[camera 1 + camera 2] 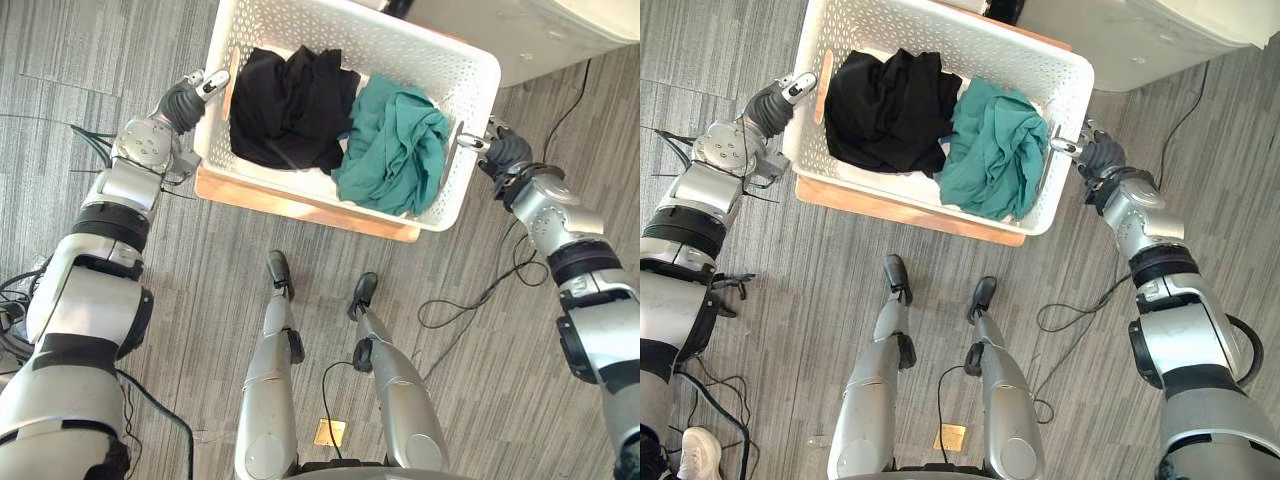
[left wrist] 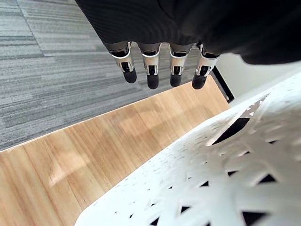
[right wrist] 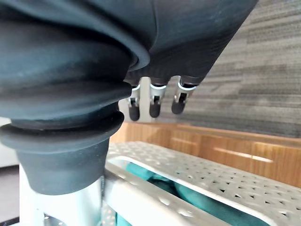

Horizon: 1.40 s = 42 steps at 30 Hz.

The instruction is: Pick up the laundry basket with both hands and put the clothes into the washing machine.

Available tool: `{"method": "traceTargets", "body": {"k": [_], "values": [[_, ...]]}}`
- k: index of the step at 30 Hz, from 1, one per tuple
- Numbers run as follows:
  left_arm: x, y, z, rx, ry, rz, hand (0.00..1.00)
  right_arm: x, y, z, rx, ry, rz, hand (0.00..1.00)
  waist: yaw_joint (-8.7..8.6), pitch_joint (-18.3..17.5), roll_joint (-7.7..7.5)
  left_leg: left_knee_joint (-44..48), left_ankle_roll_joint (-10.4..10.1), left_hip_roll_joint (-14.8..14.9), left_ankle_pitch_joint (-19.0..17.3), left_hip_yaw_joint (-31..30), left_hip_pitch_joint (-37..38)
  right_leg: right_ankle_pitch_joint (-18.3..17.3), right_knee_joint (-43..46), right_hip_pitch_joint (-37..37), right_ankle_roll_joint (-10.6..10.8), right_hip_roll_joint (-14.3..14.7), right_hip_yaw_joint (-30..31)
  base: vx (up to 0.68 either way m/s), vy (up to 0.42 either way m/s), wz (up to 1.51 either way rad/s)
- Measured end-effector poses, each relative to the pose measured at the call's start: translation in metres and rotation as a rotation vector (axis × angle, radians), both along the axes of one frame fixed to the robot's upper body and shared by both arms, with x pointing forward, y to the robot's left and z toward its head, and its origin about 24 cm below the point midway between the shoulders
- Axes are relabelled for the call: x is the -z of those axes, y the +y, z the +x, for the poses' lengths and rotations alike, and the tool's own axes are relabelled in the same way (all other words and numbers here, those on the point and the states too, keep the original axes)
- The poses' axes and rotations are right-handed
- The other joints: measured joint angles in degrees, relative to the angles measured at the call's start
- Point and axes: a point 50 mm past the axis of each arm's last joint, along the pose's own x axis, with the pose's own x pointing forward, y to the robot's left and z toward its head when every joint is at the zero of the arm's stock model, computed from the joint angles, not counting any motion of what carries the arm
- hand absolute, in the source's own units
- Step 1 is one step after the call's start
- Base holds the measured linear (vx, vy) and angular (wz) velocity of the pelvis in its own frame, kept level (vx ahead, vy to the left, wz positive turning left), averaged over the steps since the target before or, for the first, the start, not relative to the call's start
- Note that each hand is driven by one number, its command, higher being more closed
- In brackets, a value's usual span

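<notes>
The white perforated laundry basket (image 1: 400, 40) stands on a low wooden platform (image 1: 300, 205) in front of me. It holds a black garment (image 1: 285, 95) on its left side and a teal garment (image 1: 395, 145) on its right. My left hand (image 1: 185, 98) is at the basket's left end, its fingers (image 2: 151, 75) straight beside the basket wall (image 2: 225, 179) and over the wood (image 2: 94, 155), holding nothing. My right hand (image 1: 500, 145) is at the right end. Its fingers (image 3: 154, 101) are straight outside the basket wall, apart from it.
A white washing machine (image 1: 540, 30) stands beyond the basket at the far right. Grey striped carpet (image 1: 150, 330) lies around the platform.
</notes>
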Motion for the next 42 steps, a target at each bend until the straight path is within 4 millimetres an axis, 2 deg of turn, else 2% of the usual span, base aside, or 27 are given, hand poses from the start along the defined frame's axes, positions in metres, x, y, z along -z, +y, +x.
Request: {"method": "traceTargets", "body": {"k": [10, 15, 18, 23, 27, 28, 31, 32, 37, 42], "values": [[0.001, 0.001, -0.001, -0.031, -0.001, 0.107, 0.00, -0.003, 0.010, 0.005, -0.007, 0.009, -0.085, 0.00, 0.02, -0.82, 0.96, 0.02, 0.24, 0.23, 0.38, 0.20, -0.18, 0.13, -0.08, -0.19, -0.11, 0.22, 0.07, 0.00, 0.000, 0.00], [-0.005, 0.004, -0.007, -0.020, 0.003, 0.302, 0.00, -0.009, 0.019, 0.004, -0.045, -0.013, -0.155, 0.00, 0.31, -0.82, 0.96, 0.78, 0.99, 0.81, 0.96, 0.53, -0.30, 0.25, -0.16, -0.15, -0.16, 0.68, 0.22, 0.00, 0.005, -0.04], [-0.004, -0.004, -0.012, 0.030, 0.011, 0.466, 0.00, -0.013, 0.024, -0.002, -0.092, -0.036, -0.235, 0.00, 0.57, -0.82, 0.98, 1.20, 1.00, 1.01, 0.92, 0.69, -0.36, 0.25, -0.15, -0.15, -0.16, 0.77, 0.46, -0.01, 0.003, -0.04], [0.004, -0.004, -0.019, 0.083, 0.077, 0.633, 0.00, -0.005, 0.016, -0.013, -0.106, -0.015, -0.329, 0.00, 1.13, -0.84, 1.02, 1.30, 1.05, 1.13, 0.49, 1.21, -0.14, 0.28, -0.02, -0.17, -0.13, 0.77, 0.85, -0.01, 0.011, -0.02], [0.010, 0.001, -0.022, 0.086, 0.125, 0.713, 0.00, -0.001, 0.018, -0.016, -0.131, 0.001, -0.369, 0.00, 1.32, -1.03, 1.39, 1.36, 1.12, 1.24, 0.43, 1.78, 0.14, 0.47, 0.01, -0.19, -0.11, 0.84, 1.53, -0.02, 0.020, -0.08], [0.013, 0.002, -0.023, 0.086, 0.141, 0.731, 1.00, -0.001, 0.018, -0.017, -0.137, 0.005, -0.387, 0.00, 1.34, -1.22, 1.74, 1.44, 1.12, 1.27, 0.43, 1.89, 0.13, 0.53, 0.01, -0.23, -0.10, 0.85, 1.64, -0.02, 0.015, -0.03], [0.018, 0.003, -0.023, 0.084, 0.160, 0.743, 1.00, 0.002, 0.019, -0.018, -0.144, 0.015, -0.407, 0.00, 1.49, -1.42, 2.12, 2.28, 0.95, 1.56, 0.16, 2.12, -0.05, 0.63, 0.02, -0.23, -0.23, 0.99, 1.92, -0.03, 0.015, -0.05], [0.019, 0.003, -0.023, 0.080, 0.161, 0.742, 1.00, 0.002, 0.019, -0.018, -0.146, 0.015, -0.409, 1.00, 1.52, -1.42, 2.12, 2.45, 0.89, 1.63, 0.07, 2.19, -0.06, 0.65, 0.02, -0.23, -0.26, 1.04, 1.99, -0.02, 0.005, -0.07], [0.023, 0.003, -0.020, 0.036, 0.124, 0.709, 1.00, 0.003, 0.023, -0.016, -0.130, 0.009, -0.445, 1.00, 1.57, -1.42, 2.12, 3.88, 0.95, 2.00, -0.63, 2.72, -0.37, 0.84, 0.01, -0.27, -0.52, 1.17, 2.64, -0.04, 0.010, -0.06], [0.021, -0.004, -0.015, -0.024, 0.033, 0.602, 1.00, 0.003, 0.023, -0.015, -0.080, -0.019, -0.452, 1.00, 1.89, -1.43, 2.11, 3.77, 0.82, 1.99, -0.93, 2.80, -0.77, 0.99, -0.01, -0.69, -0.73, 1.17, 2.67, -0.04, 0.029, 0.00]]}}
